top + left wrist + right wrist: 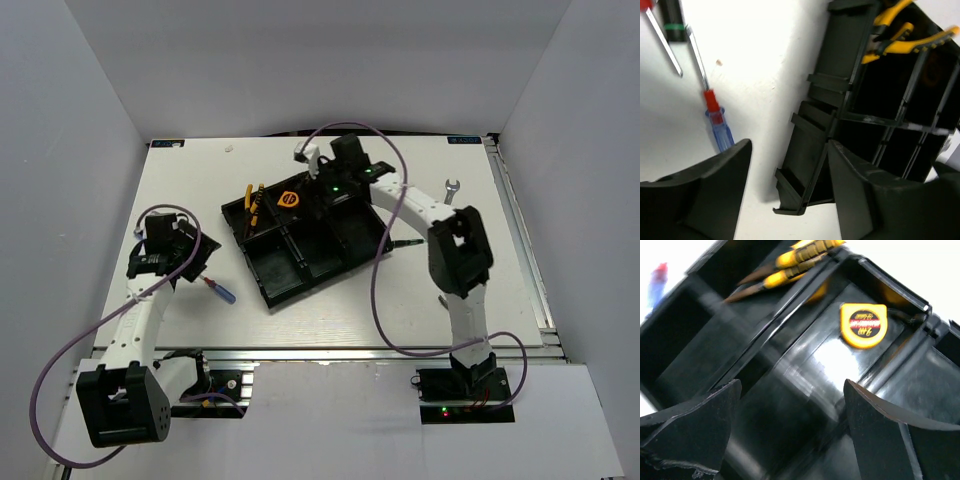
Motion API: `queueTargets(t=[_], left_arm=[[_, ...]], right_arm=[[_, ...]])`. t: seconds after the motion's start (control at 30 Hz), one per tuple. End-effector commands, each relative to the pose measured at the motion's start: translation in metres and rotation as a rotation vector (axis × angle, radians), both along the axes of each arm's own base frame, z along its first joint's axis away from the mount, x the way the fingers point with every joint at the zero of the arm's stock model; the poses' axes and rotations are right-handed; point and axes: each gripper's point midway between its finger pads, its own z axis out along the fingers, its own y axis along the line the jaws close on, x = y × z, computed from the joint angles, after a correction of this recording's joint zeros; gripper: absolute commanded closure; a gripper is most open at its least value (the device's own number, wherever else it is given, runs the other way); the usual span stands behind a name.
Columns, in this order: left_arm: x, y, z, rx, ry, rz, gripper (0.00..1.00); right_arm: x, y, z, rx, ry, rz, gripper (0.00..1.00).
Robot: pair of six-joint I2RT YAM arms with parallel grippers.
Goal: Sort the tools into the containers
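The black six-compartment tray (300, 262) lies mid-table. Two yellow-handled pliers (254, 205) lie in its far-left compartment, and the yellow-orange tape measure (288, 198) lies in the far-middle one. My right gripper (332, 193) hovers open and empty over the tray's far side. In the right wrist view it (790, 410) sits just short of the tape measure (863, 325) and the pliers (795, 262). My left gripper (190, 255) is open and empty left of the tray (815, 150). The red-blue screwdriver (717, 120) lies on the table beside it (790, 170).
A silver wrench (451, 190) lies far right. A thin dark screwdriver (405, 243) lies by the tray's right side. A green-banded black tool (674, 22) and another red-tipped shaft (662, 42) lie left of the tray. White walls enclose the table.
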Motion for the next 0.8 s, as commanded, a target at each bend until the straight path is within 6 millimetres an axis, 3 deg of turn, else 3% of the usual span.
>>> queueTargets(t=[0.0, 0.03, 0.07, 0.1, 0.13, 0.17, 0.23, 0.3, 0.33, 0.53, 0.77], left_arm=[[-0.015, 0.004, -0.016, -0.032, 0.101, 0.079, 0.31], [-0.017, 0.003, -0.018, -0.033, 0.113, 0.079, 0.32], [-0.018, 0.004, -0.020, -0.036, 0.123, 0.093, 0.35], [-0.021, 0.005, -0.026, -0.034, 0.153, 0.100, 0.36], [-0.022, 0.006, -0.028, -0.032, 0.164, 0.105, 0.38], [-0.022, 0.006, -0.030, -0.033, 0.178, 0.114, 0.40], [-0.027, 0.012, -0.043, -0.013, 0.241, 0.144, 0.42], [-0.028, 0.014, -0.052, -0.003, 0.280, 0.148, 0.42], [-0.029, 0.015, -0.060, 0.001, 0.315, 0.148, 0.41], [-0.021, 0.022, -0.077, 0.054, 0.396, 0.121, 0.34], [-0.015, 0.025, -0.091, 0.068, 0.437, 0.101, 0.32]], right_arm=[[-0.034, -0.025, 0.070, 0.148, -0.078, 0.176, 0.11], [-0.045, -0.033, 0.088, 0.169, -0.115, 0.204, 0.11], [-0.055, -0.047, 0.076, 0.160, -0.103, 0.232, 0.11], [-0.061, -0.055, 0.077, 0.162, -0.109, 0.245, 0.11], [-0.072, -0.063, 0.090, 0.182, -0.136, 0.268, 0.11], [-0.076, -0.078, 0.075, 0.162, -0.116, 0.261, 0.11], [-0.084, -0.094, 0.082, 0.165, -0.129, 0.251, 0.11], [-0.087, -0.113, 0.071, 0.155, -0.093, 0.212, 0.11], [-0.085, -0.125, 0.075, 0.156, -0.105, 0.185, 0.11], [-0.088, -0.163, 0.064, 0.140, -0.079, 0.084, 0.11], [-0.088, -0.190, 0.059, 0.133, -0.066, 0.009, 0.11]])
